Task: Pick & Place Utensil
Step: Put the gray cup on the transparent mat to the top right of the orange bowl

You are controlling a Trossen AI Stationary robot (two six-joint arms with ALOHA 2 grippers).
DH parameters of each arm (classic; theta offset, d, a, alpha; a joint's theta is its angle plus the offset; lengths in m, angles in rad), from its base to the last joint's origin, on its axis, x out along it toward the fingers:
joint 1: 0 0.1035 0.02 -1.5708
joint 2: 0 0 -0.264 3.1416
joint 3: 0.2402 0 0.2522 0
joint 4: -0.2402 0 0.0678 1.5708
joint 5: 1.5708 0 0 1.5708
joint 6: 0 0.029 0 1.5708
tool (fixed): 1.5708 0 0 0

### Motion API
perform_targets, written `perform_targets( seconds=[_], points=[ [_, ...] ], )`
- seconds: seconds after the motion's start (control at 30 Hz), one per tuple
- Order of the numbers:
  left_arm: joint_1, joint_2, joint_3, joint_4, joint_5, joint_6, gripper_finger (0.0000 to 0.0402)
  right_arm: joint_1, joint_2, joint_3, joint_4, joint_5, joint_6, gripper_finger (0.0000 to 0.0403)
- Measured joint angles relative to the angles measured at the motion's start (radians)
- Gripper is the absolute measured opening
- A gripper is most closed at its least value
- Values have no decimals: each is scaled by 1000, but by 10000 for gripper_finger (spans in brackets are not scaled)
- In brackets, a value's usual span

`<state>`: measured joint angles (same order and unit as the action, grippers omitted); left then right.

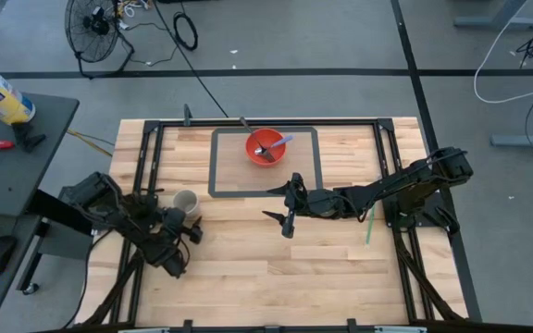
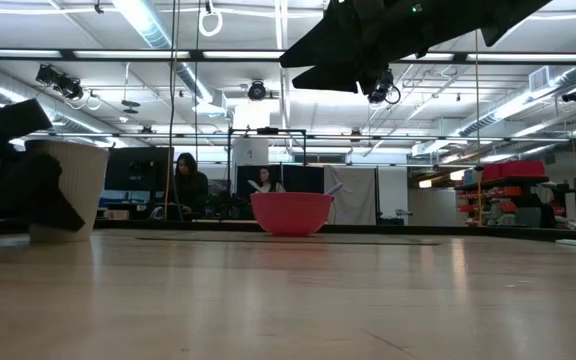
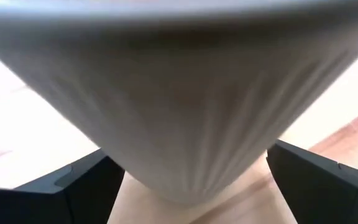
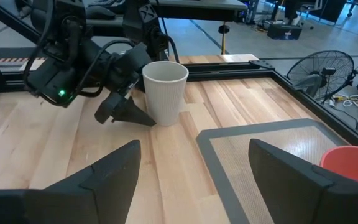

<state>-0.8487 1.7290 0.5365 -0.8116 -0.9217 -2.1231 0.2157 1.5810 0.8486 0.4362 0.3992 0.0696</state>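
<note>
A white ribbed paper cup [image 1: 185, 201] [image 2: 66, 188] [image 4: 165, 92] stands upright on the wooden table, left of centre. My left gripper [image 1: 185, 212] [image 3: 191, 180] is open, with one finger on each side of the cup's lower part [image 3: 185, 112]. A red bowl [image 1: 265, 148] [image 2: 291, 213] sits on a grey-bordered mat. A purple-handled utensil [image 1: 280, 143] lies in the bowl, its handle leaning over the rim. My right gripper [image 1: 278, 224] [image 4: 191, 174] hangs open above the table's middle, near the mat's near edge, holding nothing. My left gripper has its two fingers [image 3: 86, 183] level at the cup's base [image 3: 191, 186], one on each side, coming from the table's near-left. I cannot tell whether they touch the wall. The cup stands upright on the table.
A green utensil [image 1: 370, 227] lies on the table near the right arm. The grey-bordered mat [image 1: 216, 171] lies at the far middle. Black frame rails [image 1: 146, 148] run along the table's edges. People sit in the room beyond. Bare wood lies along the near edge.
</note>
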Motion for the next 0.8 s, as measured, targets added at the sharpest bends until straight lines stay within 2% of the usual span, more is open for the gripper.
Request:
perform_targets(
  seconds=[0.6, 0.8],
  points=[
    [125, 0, -10, 2, -162, 106, 385, 0, 0, 0, -2, 0, 0, 302],
    [168, 0, -21, 62, -225, 161, 385, 0, 0, 0, -2, 0, 0, 302]
  ],
)
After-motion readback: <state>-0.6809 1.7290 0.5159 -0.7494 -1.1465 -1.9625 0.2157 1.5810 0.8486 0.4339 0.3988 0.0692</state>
